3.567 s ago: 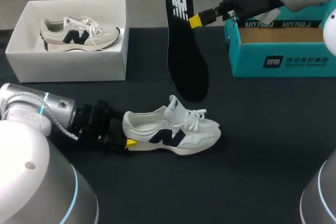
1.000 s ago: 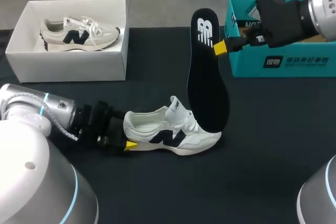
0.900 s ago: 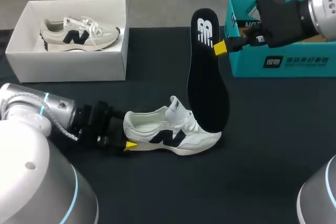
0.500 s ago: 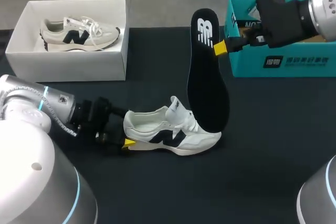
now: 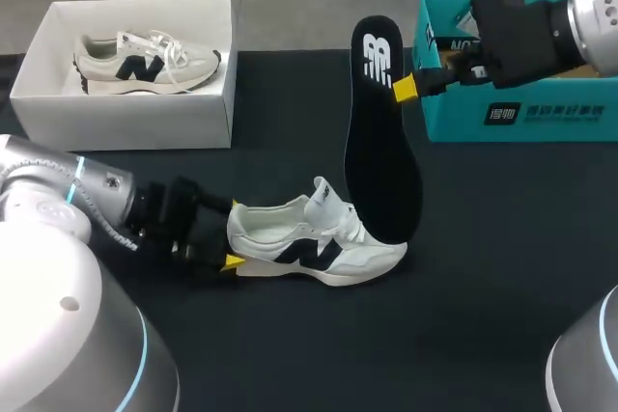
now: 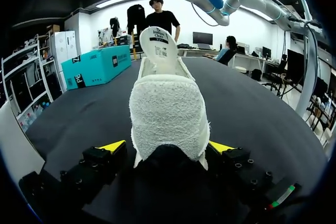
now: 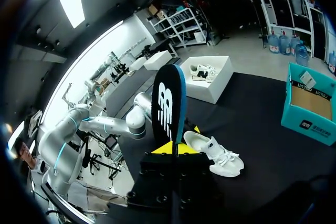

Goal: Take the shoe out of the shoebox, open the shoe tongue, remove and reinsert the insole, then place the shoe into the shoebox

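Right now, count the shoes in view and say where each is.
2. A shoe lies in the white shoebox, far left on the table; the other shoe stands nearer me, heel within the left gripper.

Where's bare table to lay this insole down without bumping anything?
Best is the bare table right of the shoe, in front of the teal box. The near strip in front of the shoe is free too. Crowded: the heel, where the left gripper sits.

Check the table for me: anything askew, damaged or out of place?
Nothing stands out. The black insole hangs toe-down from the right gripper, well above the white sneaker, which stands upright on its sole with no visible damage.
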Robot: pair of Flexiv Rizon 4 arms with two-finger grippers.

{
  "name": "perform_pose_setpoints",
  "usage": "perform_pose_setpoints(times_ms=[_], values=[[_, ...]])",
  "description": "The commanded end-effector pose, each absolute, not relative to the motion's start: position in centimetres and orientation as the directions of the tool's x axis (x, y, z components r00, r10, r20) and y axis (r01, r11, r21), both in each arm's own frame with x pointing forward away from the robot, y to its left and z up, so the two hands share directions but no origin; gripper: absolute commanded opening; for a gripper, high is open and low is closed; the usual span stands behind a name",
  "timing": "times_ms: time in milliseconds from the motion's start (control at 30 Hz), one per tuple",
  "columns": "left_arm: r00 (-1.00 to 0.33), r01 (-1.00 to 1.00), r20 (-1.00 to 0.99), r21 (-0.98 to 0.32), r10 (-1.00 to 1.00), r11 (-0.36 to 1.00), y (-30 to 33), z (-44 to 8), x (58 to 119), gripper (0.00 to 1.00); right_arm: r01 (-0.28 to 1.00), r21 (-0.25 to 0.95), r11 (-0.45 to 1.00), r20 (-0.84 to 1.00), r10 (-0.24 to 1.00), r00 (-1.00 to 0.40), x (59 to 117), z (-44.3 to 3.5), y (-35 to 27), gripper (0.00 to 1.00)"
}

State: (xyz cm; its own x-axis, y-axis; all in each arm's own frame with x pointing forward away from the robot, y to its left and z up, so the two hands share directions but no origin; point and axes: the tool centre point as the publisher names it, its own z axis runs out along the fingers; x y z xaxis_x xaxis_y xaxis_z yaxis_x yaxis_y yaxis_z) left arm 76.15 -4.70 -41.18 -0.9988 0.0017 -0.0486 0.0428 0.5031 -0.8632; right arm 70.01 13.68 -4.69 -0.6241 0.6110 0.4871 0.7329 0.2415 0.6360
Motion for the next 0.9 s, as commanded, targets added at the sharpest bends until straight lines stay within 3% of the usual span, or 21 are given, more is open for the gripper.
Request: perform_pose_setpoints(times_ms=[33, 367, 900], values=[[-0.998, 0.037, -0.055, -0.849, -0.019, 0.527, -4.2, -40.0, 75.9, 1.0, 0.734, 0.635, 0.241, 0.488, 0.612, -0.623, 70.1, -4.8, 13.8, 0.0], [-0.998, 0.055, -0.058, -0.795, 0.015, 0.605, -3.0, -37.8, 75.6, 1.0, 0.734, 0.635, 0.241, 0.488, 0.612, -0.623, 70.1, -4.8, 13.8, 0.0], [-1.0, -0.002, -0.022, -0.576, -0.018, 0.817, -3.9, -35.6, 76.3, 1.0, 0.734, 0.635, 0.241, 0.488, 0.612, -0.623, 70.1, -4.8, 13.8, 0.0]])
